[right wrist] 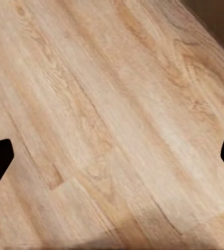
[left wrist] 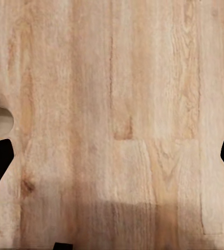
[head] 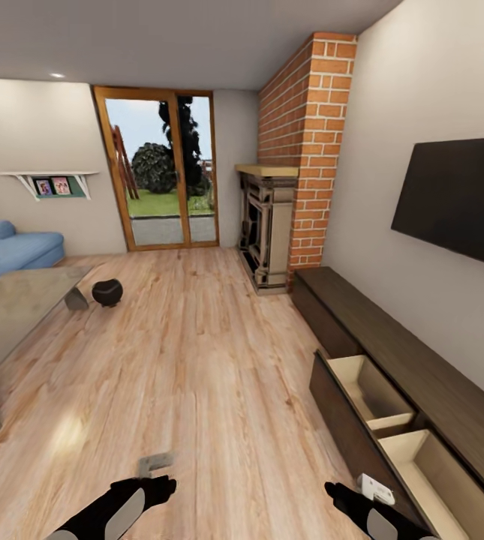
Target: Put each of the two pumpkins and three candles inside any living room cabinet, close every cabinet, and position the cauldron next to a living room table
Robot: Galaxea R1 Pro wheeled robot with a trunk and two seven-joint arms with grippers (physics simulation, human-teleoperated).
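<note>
The long dark cabinet (head: pixel 392 337) runs along the right wall, with two drawers pulled out. Both the nearer drawer (head: pixel 440 484) and the farther drawer (head: pixel 369 390) show pale wood insides with nothing visible in them. A black round cauldron (head: pixel 107 291) stands on the floor beside the far corner of the low grey table (head: pixel 16 307). My left gripper (head: pixel 155 487) (left wrist: pixel 112 156) and right gripper (head: pixel 347 495) (right wrist: pixel 112 156) hang low over bare plank floor, both open and holding nothing. The right one is just in front of the nearer drawer. The pumpkins are out of view; a pale candle shows at the left edge of my left wrist view.
A stone fireplace (head: pixel 268 225) stands under the brick chimney beyond the cabinet. A black TV (head: pixel 459 199) hangs above the cabinet. A blue sofa (head: pixel 9 247) sits at far left, and glass doors (head: pixel 163 172) at the back. Open wood floor spans the middle.
</note>
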